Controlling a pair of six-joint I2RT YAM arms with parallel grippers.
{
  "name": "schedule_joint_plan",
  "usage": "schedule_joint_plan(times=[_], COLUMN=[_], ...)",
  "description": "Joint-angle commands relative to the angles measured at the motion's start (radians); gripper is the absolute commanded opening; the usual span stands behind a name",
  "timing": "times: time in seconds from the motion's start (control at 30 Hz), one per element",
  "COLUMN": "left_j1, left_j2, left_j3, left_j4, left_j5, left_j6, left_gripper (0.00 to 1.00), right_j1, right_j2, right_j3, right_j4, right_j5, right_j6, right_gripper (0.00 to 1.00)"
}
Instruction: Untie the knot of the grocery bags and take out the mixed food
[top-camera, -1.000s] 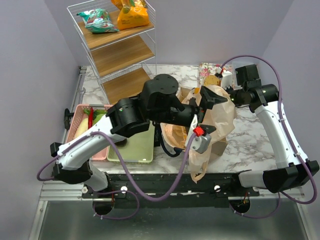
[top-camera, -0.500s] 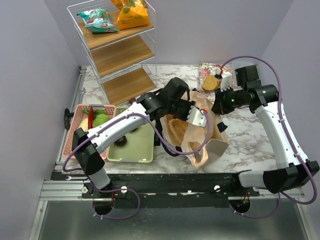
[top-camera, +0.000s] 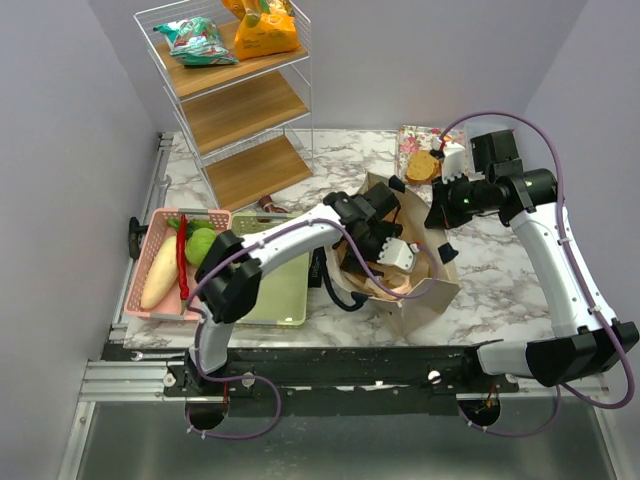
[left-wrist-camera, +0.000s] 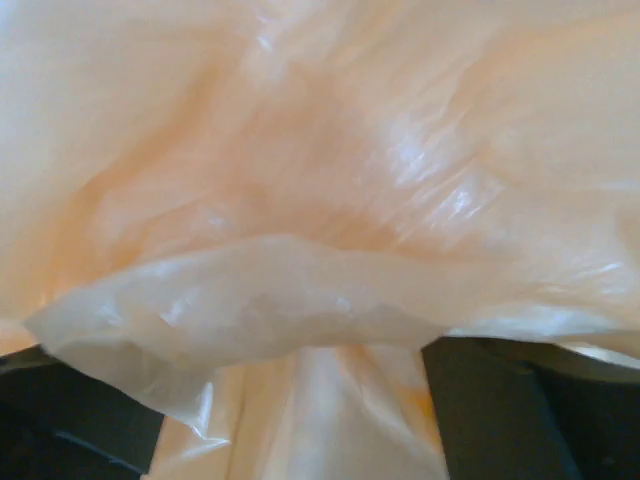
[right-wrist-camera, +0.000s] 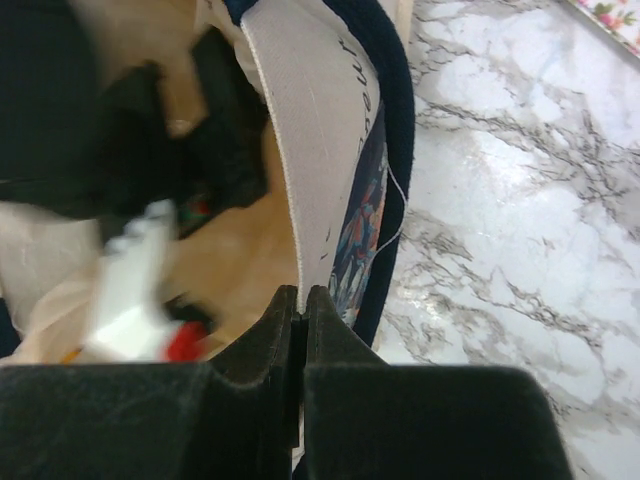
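A tan plastic grocery bag (top-camera: 375, 285) lies crumpled inside the beige canvas tote (top-camera: 430, 295). My left gripper (top-camera: 390, 248) reaches down into the tote. In the left wrist view the bag's plastic (left-wrist-camera: 320, 180) fills the frame, and my left gripper (left-wrist-camera: 300, 400) is open with plastic lying between its fingers. My right gripper (top-camera: 438, 215) is shut on the tote's far rim; in the right wrist view (right-wrist-camera: 302, 300) it pinches the pale rim cloth (right-wrist-camera: 320, 150). The radish (top-camera: 160, 272), chilli (top-camera: 182, 255) and green vegetable (top-camera: 203, 240) lie in the pink basket (top-camera: 190, 213).
A green tray (top-camera: 285, 295) sits next to the basket, partly under my left arm. A wire shelf (top-camera: 240, 100) at the back left holds a teal packet (top-camera: 200, 42) and an orange packet (top-camera: 265, 30). A brown bread slice (top-camera: 422, 165) lies on a floral plate behind the tote.
My left arm has dropped from high above the table down into the tote, and the plastic bag has sunk with it. The right gripper has kept hold of the tote rim.
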Motion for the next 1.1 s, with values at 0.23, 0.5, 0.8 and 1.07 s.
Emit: schedule_joint_plan(times=[0.23,0.5,0.8,1.07], left_j1=[-0.009,0.157,0.545,0.971], left_j2=[-0.323,-0.454,-0.49,-0.493], left_j3=[0.361,0.339,0.426,0.422], left_j4=[-0.184,-0.127,-0.372,-0.588], left_j5=[0.119,0.186,0.387,0.526], left_j6=[-0.217,-0.589,-0.88,-0.921], left_gripper=[0.98,0.98,0.98,0.98], right_j1=[-0.024,-0.077,-0.086,-0.117], right_j2=[-0.024,-0.03,-0.116,-0.108], right_j3=[-0.123,-0.028,0.108,0.099], right_j4=[0.078,0.067,0.12,0.355], right_j5=[0.314,0.242,0.157,0.123], right_j6=[-0.033,0.021,0.071,0.244], right_gripper=[0.01,0.39,0.94,1.0])
